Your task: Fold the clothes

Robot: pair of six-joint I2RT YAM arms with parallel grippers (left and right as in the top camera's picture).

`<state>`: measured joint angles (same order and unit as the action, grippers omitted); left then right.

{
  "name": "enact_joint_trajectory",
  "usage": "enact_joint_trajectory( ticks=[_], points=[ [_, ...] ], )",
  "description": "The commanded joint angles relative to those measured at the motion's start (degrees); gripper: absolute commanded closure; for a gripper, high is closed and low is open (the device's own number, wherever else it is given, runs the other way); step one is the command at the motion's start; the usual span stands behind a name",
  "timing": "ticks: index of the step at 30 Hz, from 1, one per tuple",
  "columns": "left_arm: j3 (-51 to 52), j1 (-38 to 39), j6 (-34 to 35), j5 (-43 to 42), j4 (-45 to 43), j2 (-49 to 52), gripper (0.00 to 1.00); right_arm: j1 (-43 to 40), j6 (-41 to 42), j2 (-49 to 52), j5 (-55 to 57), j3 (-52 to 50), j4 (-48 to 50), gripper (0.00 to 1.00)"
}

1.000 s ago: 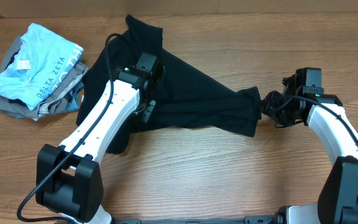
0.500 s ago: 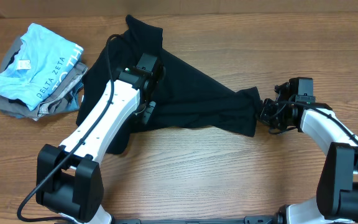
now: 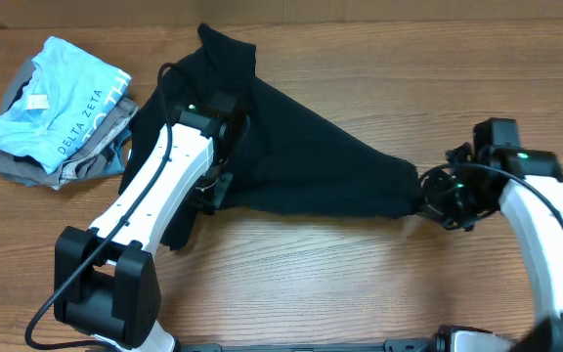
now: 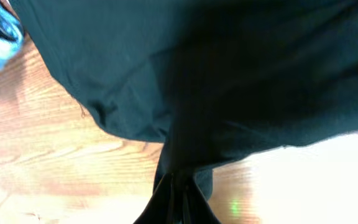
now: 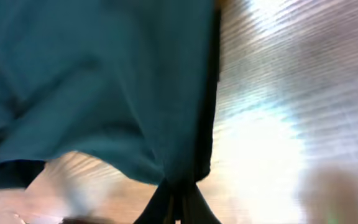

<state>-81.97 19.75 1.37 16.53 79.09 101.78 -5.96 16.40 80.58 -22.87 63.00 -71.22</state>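
Note:
A black garment (image 3: 301, 161) lies stretched across the middle of the wooden table, from the far left to the right. My left gripper (image 3: 225, 149) is shut on the garment's cloth near its left part; in the left wrist view the dark cloth (image 4: 204, 74) hangs from the closed fingers (image 4: 178, 186). My right gripper (image 3: 430, 191) is shut on the garment's right end, which it holds pulled taut. The right wrist view shows the cloth (image 5: 104, 87) pinched between the shut fingers (image 5: 179, 190).
A folded stack of clothes (image 3: 62, 112), light blue on top with grey beneath, sits at the far left. Bare wooden table (image 3: 340, 274) lies in front of the garment.
My right gripper has pulled the garment's right end toward the front, stretching the cloth. My left gripper has shifted slightly left and forward with the cloth.

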Motion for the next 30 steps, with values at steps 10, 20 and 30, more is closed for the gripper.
enact_joint_trajectory(
  ticks=[10,20,30],
  points=[
    [0.17,-0.35,-3.23,2.36,-13.62,-1.11,0.95,-0.09,3.67,4.26,-0.37,1.75,18.60,0.96],
    [0.17,-0.35,-4.92,0.37,-15.06,2.27,0.96,-0.39,-1.31,17.29,-1.18,1.77,35.15,0.69],
    [0.17,-0.35,-5.68,0.37,-13.51,2.49,0.96,-1.11,-6.43,18.27,1.22,1.22,37.81,0.58]
  ],
)
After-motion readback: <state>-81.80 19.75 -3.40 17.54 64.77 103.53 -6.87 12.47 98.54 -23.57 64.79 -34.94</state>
